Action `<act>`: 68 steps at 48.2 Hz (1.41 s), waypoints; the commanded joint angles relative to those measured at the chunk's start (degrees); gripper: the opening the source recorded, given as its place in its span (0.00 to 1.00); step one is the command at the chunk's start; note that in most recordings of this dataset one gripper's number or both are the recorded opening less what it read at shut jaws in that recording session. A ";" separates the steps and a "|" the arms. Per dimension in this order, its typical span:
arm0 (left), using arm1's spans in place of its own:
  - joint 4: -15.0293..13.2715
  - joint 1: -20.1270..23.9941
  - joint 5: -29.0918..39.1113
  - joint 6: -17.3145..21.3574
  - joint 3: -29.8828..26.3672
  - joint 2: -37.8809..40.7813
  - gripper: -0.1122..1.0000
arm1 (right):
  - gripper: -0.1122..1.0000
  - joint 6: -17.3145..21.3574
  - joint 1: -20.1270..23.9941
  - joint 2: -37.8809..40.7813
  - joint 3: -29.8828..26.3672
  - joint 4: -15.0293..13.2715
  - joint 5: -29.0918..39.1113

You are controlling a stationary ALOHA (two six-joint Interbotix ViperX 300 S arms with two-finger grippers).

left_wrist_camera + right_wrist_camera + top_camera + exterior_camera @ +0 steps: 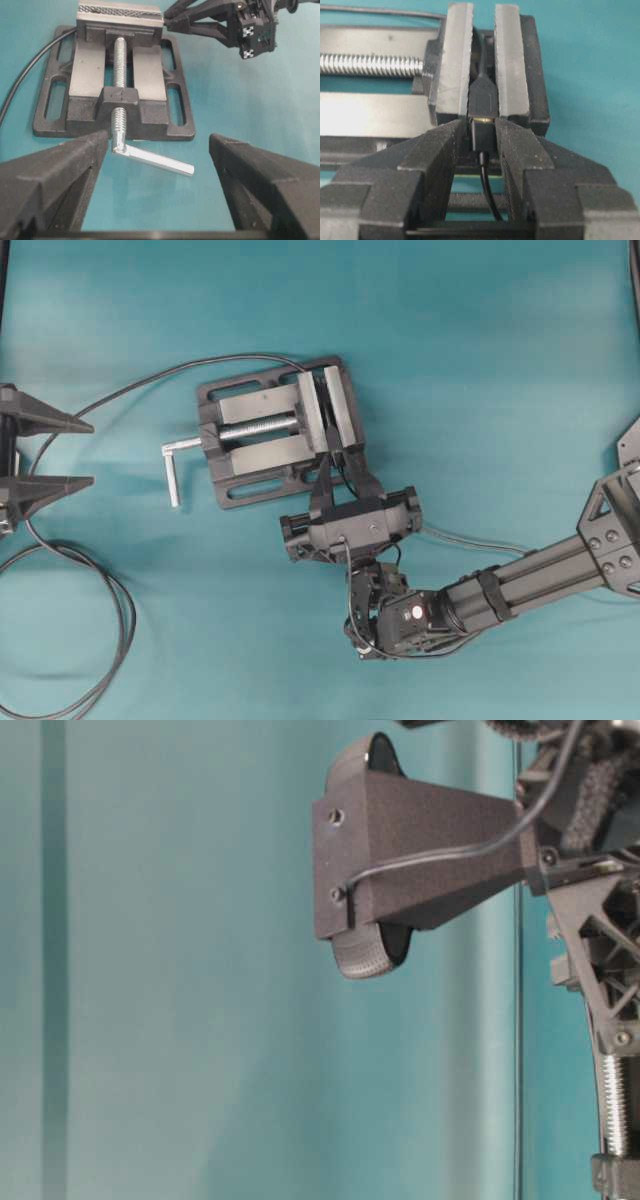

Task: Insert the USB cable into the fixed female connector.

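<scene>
- Right gripper is pinching the USB cable plug, nosing into the fixed female connector clamped in the vise, mid-worktop.
- Left gripper is sitting wide, empty.
- Risk: slight tilt is jamming the plug.

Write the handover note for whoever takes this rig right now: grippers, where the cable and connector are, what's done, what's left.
Left gripper: open, empty, parked off to the side facing the vise handle.
Right gripper: shut on the USB cable plug, at the gap between the vise jaws.
Fixed female connector: clamped between the vise jaws, its thicker black cable looping off across the table.
Done: plug picked up, lined up, brought to the socket mouth.
Left: a gold sliver shows at the joint, so it looks not fully seated. Push home, then release and back off.
</scene>
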 commanded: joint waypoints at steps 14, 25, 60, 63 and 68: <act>0.18 0.00 -0.35 0.26 -0.70 0.88 0.99 | 0.43 0.00 2.55 -2.64 -1.14 1.23 -0.35; 0.18 0.18 -0.35 0.18 -0.70 0.88 0.99 | 0.43 0.00 3.25 -3.34 -0.70 1.23 -0.35; 0.18 0.35 -0.35 0.09 -0.70 0.88 0.99 | 0.76 -0.09 7.03 -12.74 11.87 -0.26 0.79; 0.18 0.35 -0.35 0.09 -0.70 0.88 0.99 | 0.76 0.09 8.09 -14.68 13.97 -2.20 2.81; 0.18 0.44 -0.35 0.00 -0.70 0.88 0.99 | 0.76 0.62 9.05 -18.46 18.37 -4.66 10.02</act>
